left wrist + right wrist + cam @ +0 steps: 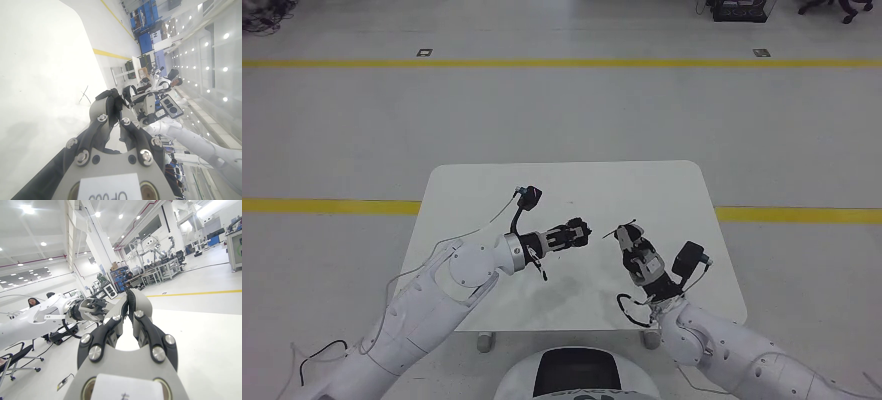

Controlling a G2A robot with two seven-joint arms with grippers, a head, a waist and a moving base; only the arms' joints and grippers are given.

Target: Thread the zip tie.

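Right claw [623,237] is clenched on the zip tie [609,235]. Left claw [585,232], at its 9 o'clock, looks clenched too. The tie looks light and springy, so I'd pinch near the tip.

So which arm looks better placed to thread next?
Probably right: a thin strand, likely the zip tie, sticks out of its shut jaws, close to the jaws of the left arm.

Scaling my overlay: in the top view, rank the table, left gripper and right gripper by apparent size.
1. Table, by far the largest.
2-3. Left gripper and right gripper look alike, so unranked.
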